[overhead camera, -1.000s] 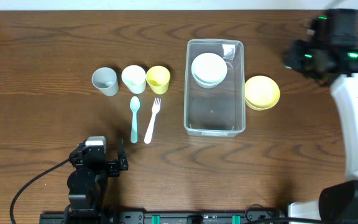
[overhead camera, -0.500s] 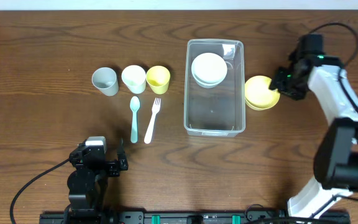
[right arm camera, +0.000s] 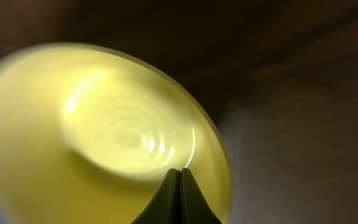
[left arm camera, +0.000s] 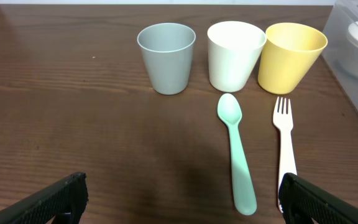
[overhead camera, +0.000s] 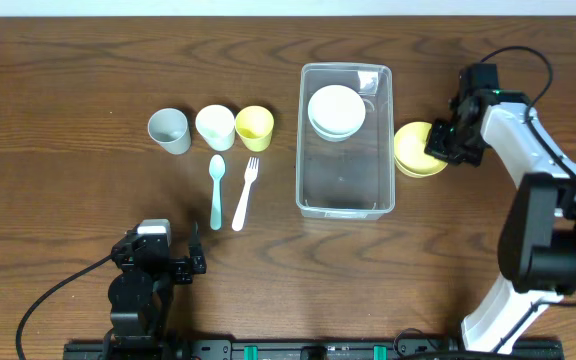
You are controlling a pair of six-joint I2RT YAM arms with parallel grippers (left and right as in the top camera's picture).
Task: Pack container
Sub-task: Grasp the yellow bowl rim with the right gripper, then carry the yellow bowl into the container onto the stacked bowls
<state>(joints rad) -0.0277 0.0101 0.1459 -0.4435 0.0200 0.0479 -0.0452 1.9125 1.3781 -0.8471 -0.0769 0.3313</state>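
Observation:
The clear container (overhead camera: 344, 180) stands at the table's middle right with white bowls (overhead camera: 335, 110) stacked in its far end. Stacked yellow bowls (overhead camera: 416, 150) sit just right of it. My right gripper (overhead camera: 444, 141) is over the yellow bowls' right edge. In the right wrist view its fingers (right arm camera: 179, 173) are pressed together above the blurred yellow bowl (right arm camera: 92, 124), with nothing between them. My left gripper (left arm camera: 182, 202) is open and empty, low at the front left (overhead camera: 193, 262).
A grey cup (overhead camera: 168, 130), a white cup (overhead camera: 215, 126) and a yellow cup (overhead camera: 254, 126) stand in a row left of the container. A mint spoon (overhead camera: 216, 190) and a white fork (overhead camera: 245, 193) lie in front of them. The cups also show in the left wrist view (left arm camera: 166, 56).
My right arm has swung from the far right corner down and left to the yellow bowls. The left arm has not moved.

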